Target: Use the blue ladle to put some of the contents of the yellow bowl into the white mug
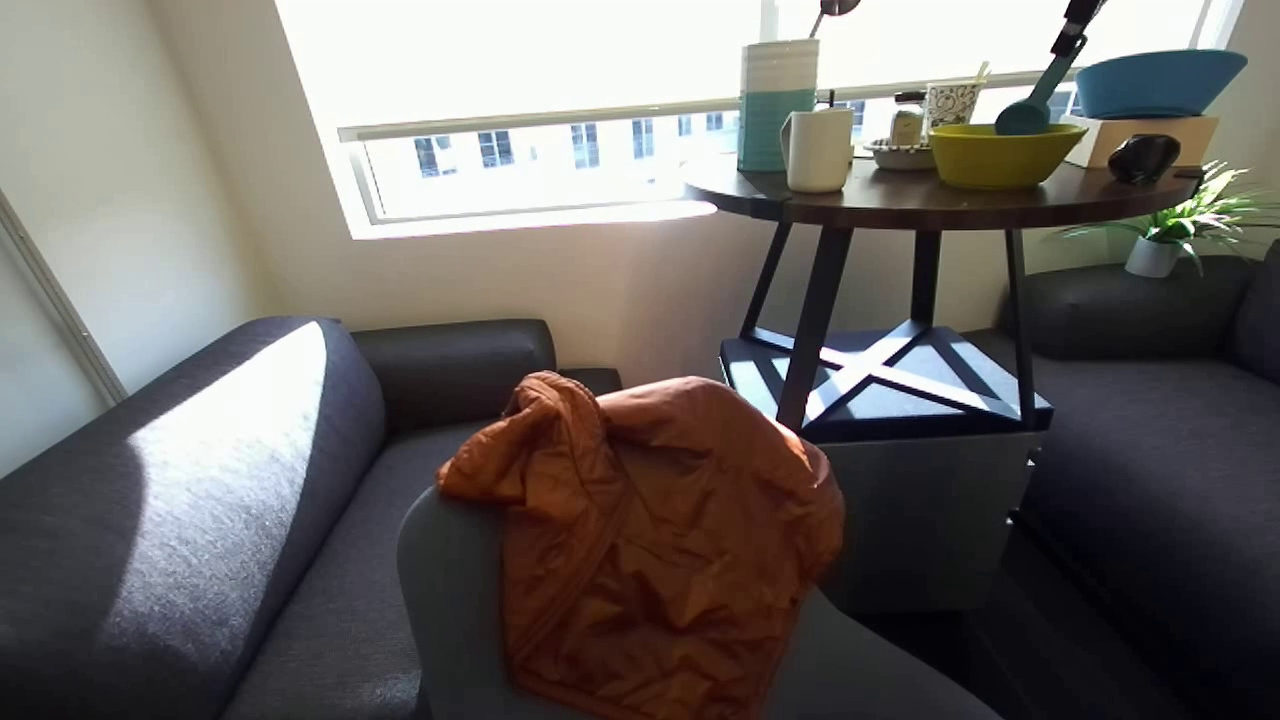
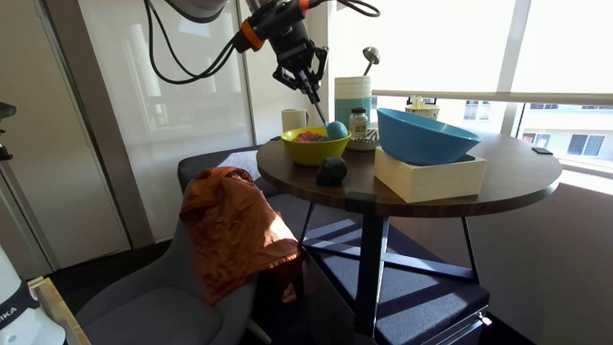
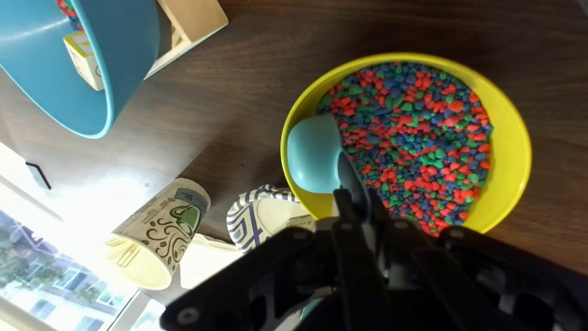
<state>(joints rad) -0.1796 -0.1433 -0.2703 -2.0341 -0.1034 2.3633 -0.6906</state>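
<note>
The blue ladle (image 3: 314, 154) has its scoop inside the yellow bowl (image 3: 512, 184), against the wall by the rim. Its rounded outside faces the wrist camera, so whether anything lies in the scoop cannot be seen. Red, green and blue pebbles (image 3: 418, 151) fill much of the bowl. My gripper (image 3: 356, 197) is shut on the ladle's thin handle, above the bowl. In an exterior view the gripper (image 2: 312, 97) points down with the handle slanting from its fingertips. The white mug (image 1: 820, 150) stands upright on the table, beyond the bowl in an exterior view (image 2: 293, 119); the wrist view does not clearly show it.
A large blue bowl (image 2: 421, 136) sits tilted on a wooden box (image 2: 426, 182). Around the yellow bowl are a black rounded object (image 2: 331, 171), a small jar (image 2: 358, 124), a patterned paper cup (image 3: 170, 225) and a tall teal-and-white container (image 1: 778, 110). A chair bears an orange jacket (image 2: 234, 230).
</note>
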